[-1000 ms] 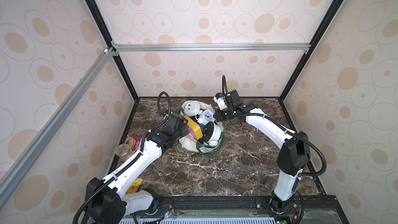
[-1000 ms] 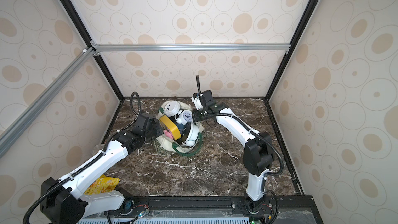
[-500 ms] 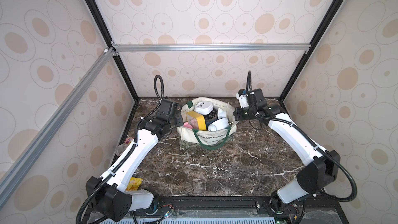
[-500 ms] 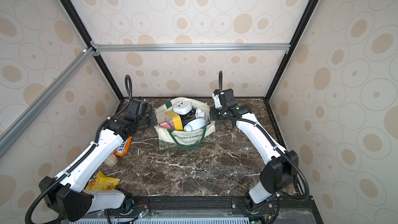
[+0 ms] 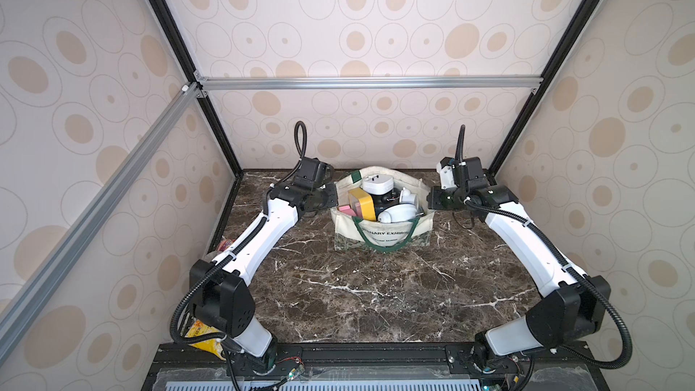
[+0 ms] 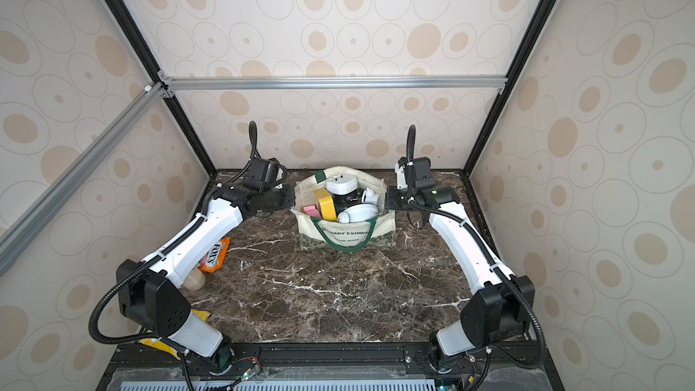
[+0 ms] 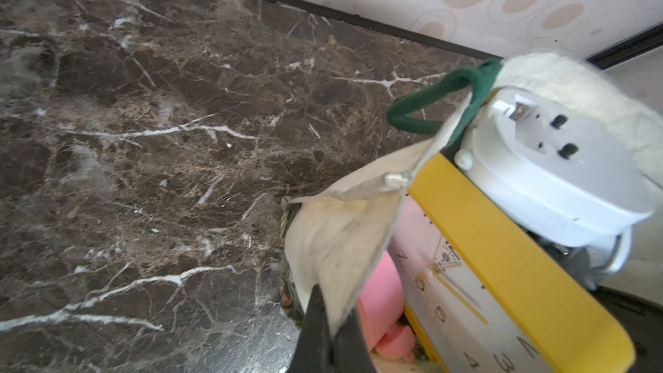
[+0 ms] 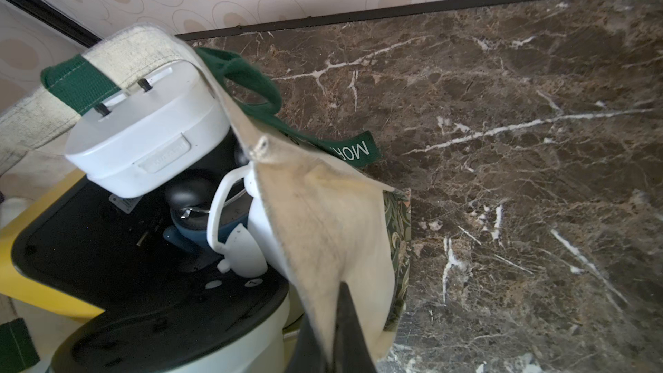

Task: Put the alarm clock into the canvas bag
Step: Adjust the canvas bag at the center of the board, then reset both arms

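Pinching canvas bag (image 5: 381, 228): left claw (image 7: 332, 328), right claw (image 8: 332, 328)

The canvas bag (image 5: 381, 227) sits at the desk's (image 5: 376, 295) twelve o'clock, clocks (image 5: 377, 184) inside it; left pincer (image 5: 334, 197) on its rim at nine, right pincer (image 5: 431, 199) at three; snack packet (image 6: 214, 255) at the desk's eight o'clock.

Dark brown, white-veined marble worktop (image 6: 338, 295). Orange foil sweet packet printed FOX'S (image 6: 215, 253) lies flat near the worktop's left edge, about mid-depth. A beige rounded container (image 6: 194, 280) sits just in front of it, partly hidden, type unclear. Crinkled yellow snack packet (image 5: 203, 334) at the front-left corner. Cream wallpaper with tan ovals (image 6: 338, 31) on the walls; silver aluminium bar (image 6: 338, 82) across the back.
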Controlling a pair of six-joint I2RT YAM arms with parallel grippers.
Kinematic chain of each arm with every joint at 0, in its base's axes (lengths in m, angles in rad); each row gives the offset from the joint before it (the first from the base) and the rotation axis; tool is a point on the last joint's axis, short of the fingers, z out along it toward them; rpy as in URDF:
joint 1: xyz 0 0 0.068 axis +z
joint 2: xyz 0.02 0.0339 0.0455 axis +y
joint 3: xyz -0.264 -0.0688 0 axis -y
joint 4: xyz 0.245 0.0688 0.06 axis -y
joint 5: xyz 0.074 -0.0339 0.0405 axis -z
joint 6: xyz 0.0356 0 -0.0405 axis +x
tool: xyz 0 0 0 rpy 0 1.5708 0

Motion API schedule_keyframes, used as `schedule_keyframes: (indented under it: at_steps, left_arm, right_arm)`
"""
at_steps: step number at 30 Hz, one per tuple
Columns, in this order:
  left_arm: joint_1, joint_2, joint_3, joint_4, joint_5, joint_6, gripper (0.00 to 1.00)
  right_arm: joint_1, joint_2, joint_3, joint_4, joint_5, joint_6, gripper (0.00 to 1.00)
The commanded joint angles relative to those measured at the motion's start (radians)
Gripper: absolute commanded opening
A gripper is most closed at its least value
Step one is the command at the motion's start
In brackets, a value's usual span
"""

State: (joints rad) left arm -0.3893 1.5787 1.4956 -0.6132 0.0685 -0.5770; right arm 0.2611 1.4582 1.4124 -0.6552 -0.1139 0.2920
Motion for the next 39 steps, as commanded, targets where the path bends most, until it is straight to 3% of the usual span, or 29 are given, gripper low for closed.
schedule_keyframes:
  at_steps: [1,7,9,11,15,17,19,20,21,24,29,33,39]
  left_arm:
    - [0.044,-0.08,0.023,0.188,-0.092,0.039,0.0]
    - [0.045,-0.162,-0.227,0.369,-0.024,-0.017,0.0]
    - [0.044,-0.185,-0.309,0.444,0.027,-0.05,0.11]
    - [0.044,-0.2,-0.337,0.468,0.041,-0.057,0.18]
    - [0.046,-0.235,-0.325,0.489,0.049,-0.042,0.48]
    - [0.046,-0.244,-0.296,0.488,0.08,-0.026,0.58]
    - [0.046,-0.258,-0.257,0.478,0.099,-0.007,0.75]
    - [0.047,-0.276,-0.24,0.477,0.1,0.01,0.97]
    - [0.047,-0.303,-0.231,0.482,0.081,0.027,0.98]
    - [0.054,-0.412,-0.273,0.521,-0.008,0.063,0.98]
    - [0.059,-0.619,-0.498,0.598,-0.327,0.144,0.98]
    - [0.066,-0.687,-0.737,0.701,-0.566,0.22,0.98]
    - [0.102,-0.609,-1.073,1.11,-0.667,0.285,0.98]
  right_arm:
    - [-0.031,-0.123,-0.014,0.164,0.034,0.025,0.0]
    - [-0.033,-0.188,-0.184,0.278,0.012,0.048,0.02]
    - [-0.033,-0.205,-0.208,0.295,0.009,0.044,0.1]
    - [-0.033,-0.217,-0.223,0.303,0.004,0.044,0.27]
    - [-0.033,-0.229,-0.22,0.313,-0.047,0.038,0.47]
    - [-0.033,-0.235,-0.201,0.3,-0.065,0.039,0.52]
    - [-0.033,-0.259,-0.19,0.298,-0.065,0.047,0.72]
    - [-0.033,-0.28,-0.193,0.3,-0.044,0.05,0.92]
    - [-0.033,-0.308,-0.197,0.298,-0.011,0.053,1.0]
    - [-0.034,-0.386,-0.217,0.273,0.079,0.034,1.0]
    - [-0.052,-0.488,-0.322,0.257,0.25,0.005,1.0]
    - [-0.142,-0.467,-0.477,0.366,0.247,0.012,1.0]
    - [-0.275,-0.346,-0.721,0.713,0.202,0.021,1.0]
